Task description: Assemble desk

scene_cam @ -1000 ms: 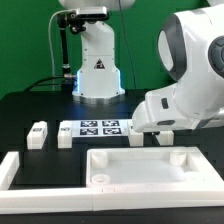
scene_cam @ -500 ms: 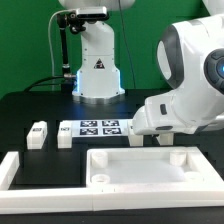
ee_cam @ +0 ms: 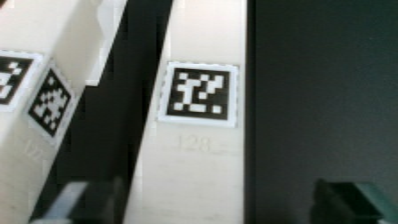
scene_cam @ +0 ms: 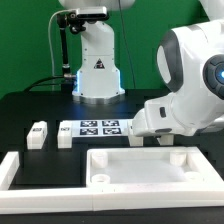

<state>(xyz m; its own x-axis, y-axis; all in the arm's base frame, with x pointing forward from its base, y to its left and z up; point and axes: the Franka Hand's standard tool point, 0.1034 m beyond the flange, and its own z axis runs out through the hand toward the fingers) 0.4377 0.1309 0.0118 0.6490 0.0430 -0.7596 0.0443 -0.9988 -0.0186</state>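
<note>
The white desk panel (scene_cam: 150, 166) lies at the front of the table with its rim up and holes at the corners. Two short leg posts (scene_cam: 38, 134) (scene_cam: 65, 135) stand at the exterior view's left. My gripper (scene_cam: 150, 141) hangs low just behind the panel. In the wrist view a tagged white leg post (ee_cam: 199, 95) lies lengthwise between my fingertips (ee_cam: 64, 205), with dark gaps on both sides. My gripper (ee_cam: 210, 206) is open and holds nothing. Another tagged post (ee_cam: 36, 90) lies beside the first one.
The marker board (scene_cam: 100, 128) lies behind the panel, between the left posts and my hand. White L-shaped border bars (scene_cam: 20, 170) run along the left and front of the table. The robot base (scene_cam: 97, 65) stands at the back.
The arm has moved only slightly over the last second and is now still. The parts on the table have not moved.
</note>
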